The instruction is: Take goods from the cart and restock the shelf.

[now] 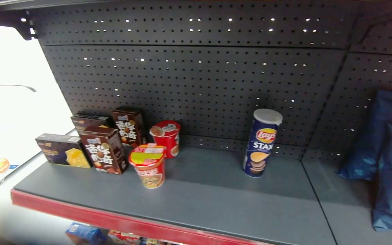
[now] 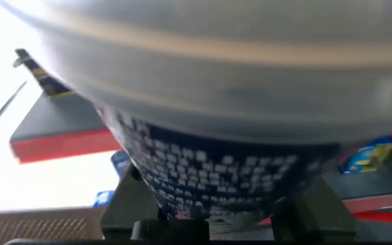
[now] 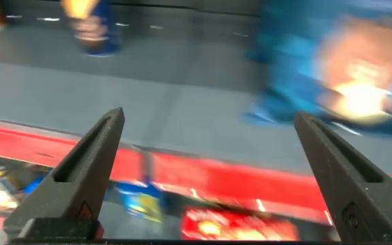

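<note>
On the shelf [image 1: 216,204], a blue chip can [image 1: 261,143] stands upright, well apart from two noodle cups [image 1: 148,165]. Left gripper [image 2: 220,204] pinches a second can [image 2: 216,163]; right gripper [image 3: 209,117] hangs spread before the shelf's red edge.

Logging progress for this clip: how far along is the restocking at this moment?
Done: a chips can, two noodle cups and snack boxes stand on the shelf. In hand: the left gripper holds a blue lidded can, not yet on the shelf. Left: placing that can. The shelf's middle is bare, and the right gripper has its jaws open and empty.
</note>
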